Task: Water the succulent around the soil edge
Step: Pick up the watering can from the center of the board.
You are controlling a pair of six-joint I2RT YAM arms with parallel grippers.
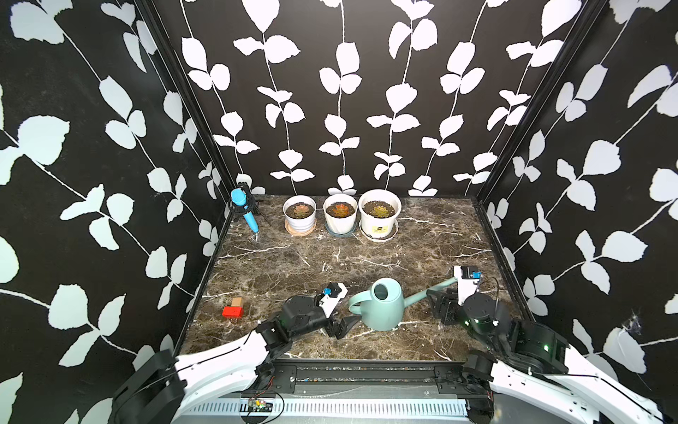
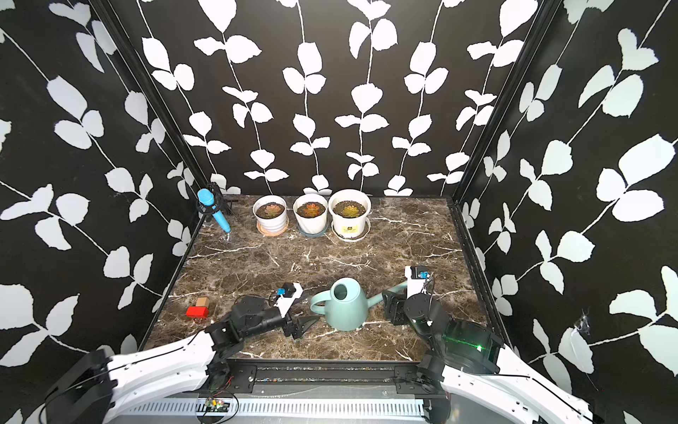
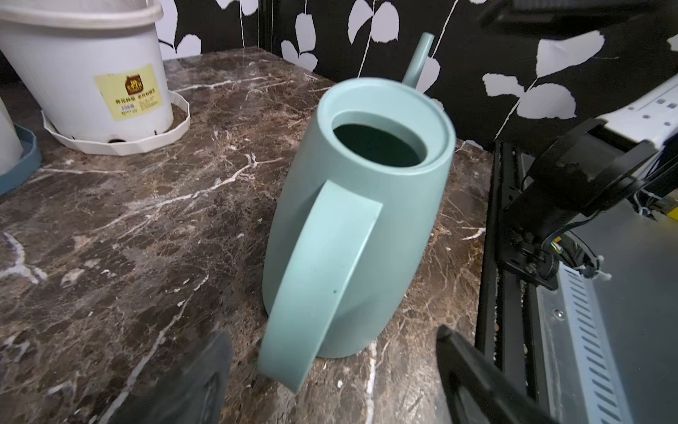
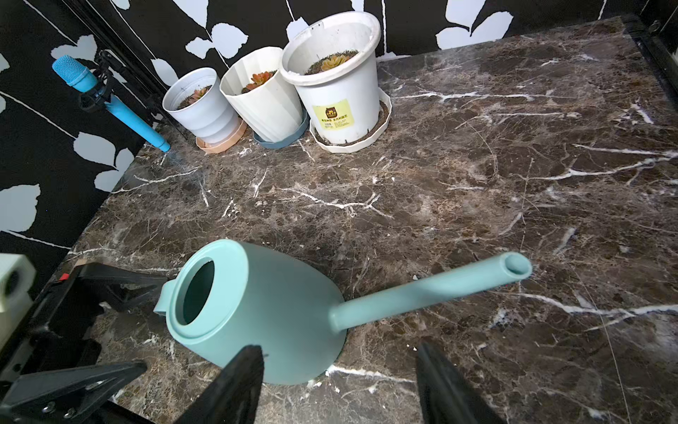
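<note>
My left gripper (image 1: 344, 326) is wide open and empty. The watering can (image 1: 381, 306) stands upright just ahead of its fingers, with the handle (image 3: 323, 279) lined up between them. I'd pinch that flat strap: rigid, smooth plastic, probably slippery, and heavier if filled. My right gripper (image 4: 337, 350), also open and empty, faces the base of the spout (image 4: 433, 290). The succulent pots (image 1: 341, 216) stand far beyond.

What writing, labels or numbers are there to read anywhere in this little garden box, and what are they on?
Yellow paper label on the large white plastic flower pot: a brown emblem above rows of what look like Chinese characters, too blurred to quote.
The same label in a top view: too small to read.
Mint-green plastic watering can and blue foam-tipped microphone: no writing visible.
</note>
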